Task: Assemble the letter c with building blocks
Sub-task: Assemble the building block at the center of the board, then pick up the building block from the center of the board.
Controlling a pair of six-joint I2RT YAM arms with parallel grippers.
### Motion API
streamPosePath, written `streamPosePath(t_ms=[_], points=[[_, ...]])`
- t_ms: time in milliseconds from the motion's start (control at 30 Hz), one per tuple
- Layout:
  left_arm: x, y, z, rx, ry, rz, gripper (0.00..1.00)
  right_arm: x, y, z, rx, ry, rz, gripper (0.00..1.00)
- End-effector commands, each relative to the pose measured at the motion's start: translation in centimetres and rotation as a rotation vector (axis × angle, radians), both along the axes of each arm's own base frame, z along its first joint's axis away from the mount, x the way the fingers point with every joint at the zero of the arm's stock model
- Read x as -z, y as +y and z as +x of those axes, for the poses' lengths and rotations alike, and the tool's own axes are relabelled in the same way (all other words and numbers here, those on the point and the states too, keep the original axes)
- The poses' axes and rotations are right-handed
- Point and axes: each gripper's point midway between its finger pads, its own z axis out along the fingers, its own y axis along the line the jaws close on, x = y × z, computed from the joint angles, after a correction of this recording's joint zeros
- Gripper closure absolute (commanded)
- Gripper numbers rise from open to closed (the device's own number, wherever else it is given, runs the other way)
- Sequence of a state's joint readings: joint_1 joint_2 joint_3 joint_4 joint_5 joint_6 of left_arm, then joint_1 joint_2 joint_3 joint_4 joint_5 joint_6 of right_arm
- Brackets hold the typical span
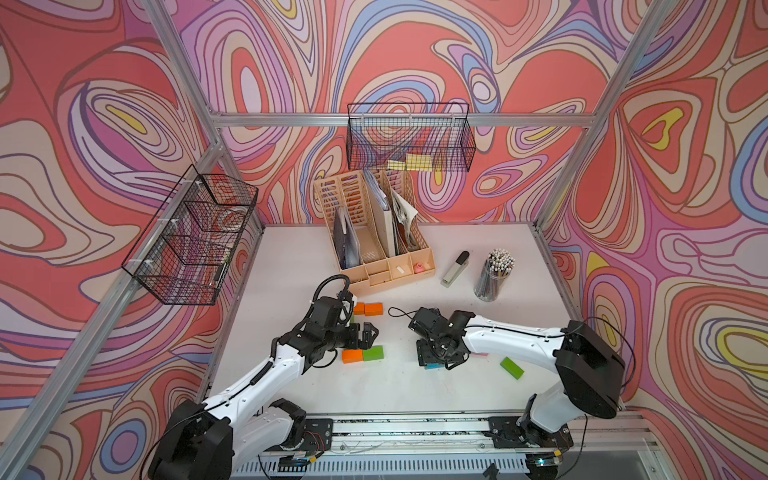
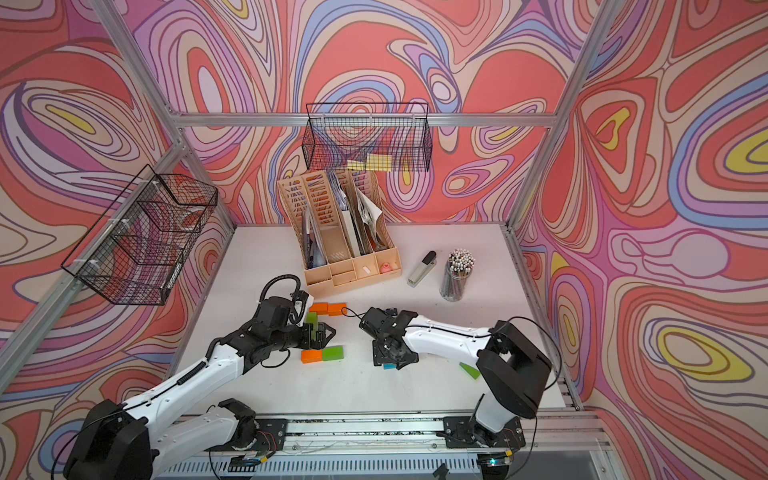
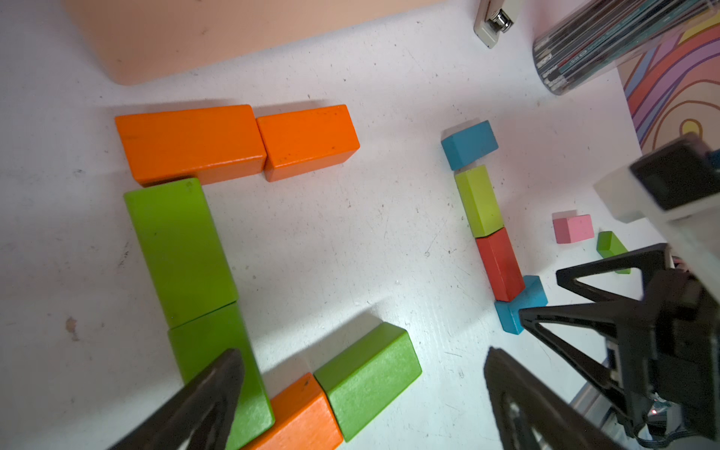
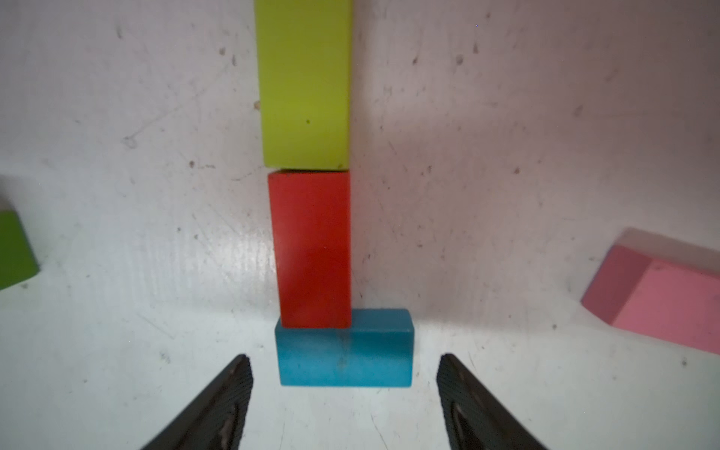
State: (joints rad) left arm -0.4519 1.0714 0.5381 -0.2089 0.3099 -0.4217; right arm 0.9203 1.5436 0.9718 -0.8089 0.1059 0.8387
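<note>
Seemingly sticky pads point(image 1: 415, 162) in basket point(image 1: 365, 137), pencils point(image 1: 501, 259) in cup point(image 1: 487, 287); left claw point(image 3: 362, 353), right claw point(image 4: 343, 357) apart.

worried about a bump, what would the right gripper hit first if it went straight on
Probably the blue block, ahead between the open jaws of the right gripper; depth is unclear.

Both top views are bright, even and sharp, lit from overhead. Beside the orange rectangular blocks point(image 3: 187, 144), soft shadows fall toward 12 o'clock on the scuffed white tabletop point(image 1: 399, 386). In the right wrist view, pale glare sheens the table around the blue rectangular block point(image 4: 345, 358). The right gripper's black fingers point(image 4: 218, 405) and the edge-stretched pink rectangular block point(image 4: 670, 307) are blurred.
</note>
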Motion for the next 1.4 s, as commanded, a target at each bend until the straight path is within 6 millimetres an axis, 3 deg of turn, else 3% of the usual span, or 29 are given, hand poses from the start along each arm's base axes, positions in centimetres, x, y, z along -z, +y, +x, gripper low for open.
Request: streamPosePath(t_ms=[0, 133, 300, 467, 733, 967, 1367], points=[[-0.3, -0.2, 0.0, 0.013, -0.003, 0.000, 0.01, -1.5, -2.5, -0.2, 0.104, -0.026, -0.003, 0.21], [-0.3, -0.5, 0.0, 0.018, -0.003, -0.011, 0.01, -2.1, -5.1, -0.2, 0.223, -0.028, 0.033, 0.17], [-0.2, -0.6, 0.0, 0.025, 0.002, -0.015, 0.01, -2.4, -9.4, -0.2, 0.353, -0.021, 0.010, 0.03], [-0.1, -0.6, 0.1, 0.023, 0.004, -0.012, 0.01, -2.4, -11.8, 0.3, 0.412, -0.004, -0.016, 0.03], [0.1, -0.6, 0.1, 0.023, 0.007, -0.009, 0.01, -0.9, -12.6, 1.6, 0.360, 0.038, -0.014, 0.18], [0.1, -0.6, 0.1, 0.023, 0.007, -0.008, 0.01, 0.2, -12.7, 2.7, 0.228, 0.044, -0.042, 0.16], [0.2, -0.6, 0.2, 0.025, 0.007, -0.006, 0.01, 2.1, -13.5, 2.6, 0.253, 0.113, -0.061, 0.20]])
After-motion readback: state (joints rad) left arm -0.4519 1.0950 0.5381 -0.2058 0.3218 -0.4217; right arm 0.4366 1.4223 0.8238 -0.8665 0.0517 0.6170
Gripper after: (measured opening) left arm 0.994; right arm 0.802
